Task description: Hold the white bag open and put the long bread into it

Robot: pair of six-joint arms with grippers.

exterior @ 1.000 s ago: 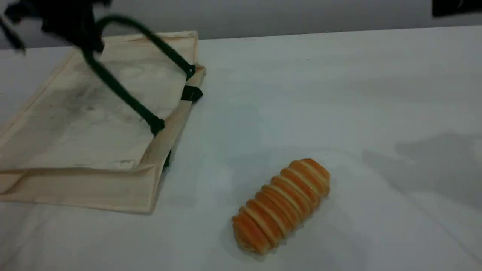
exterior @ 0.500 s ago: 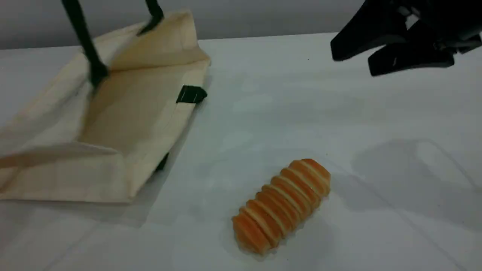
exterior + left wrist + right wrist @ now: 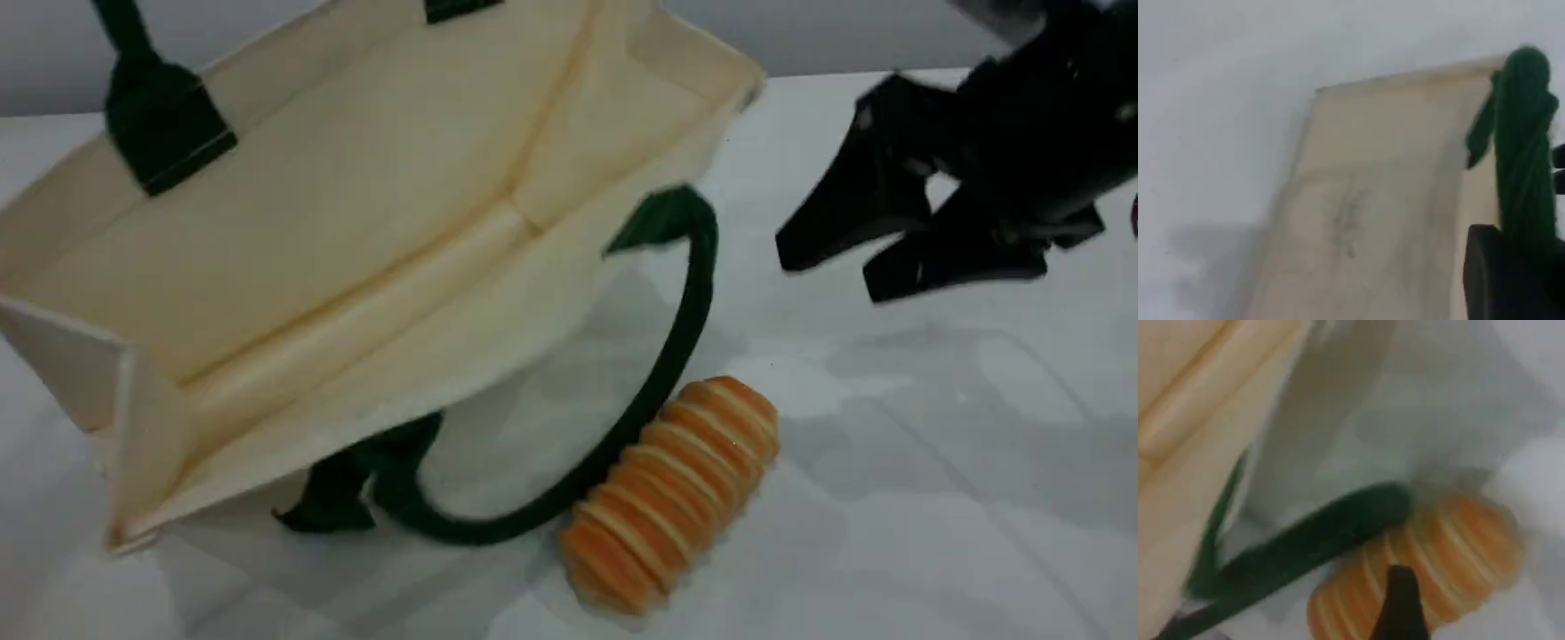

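long bread [image 3: 671, 493] lies near-centre on the table [image 3: 933, 533], long axis near-left to far-right, with the loose lower handle [image 3: 685, 338] against its left side. right gripper [image 3: 827, 274] hangs far-right, jaws wide and holding nothing. The bread is near-left of its tips, and it looks like the closer arm. Far-left, white bag [image 3: 356, 204] tilts mouth-open toward the bread, left gripper [image 3: 1518, 267] clamped on its top handle [image 3: 1525, 153]; no readable print anywhere.
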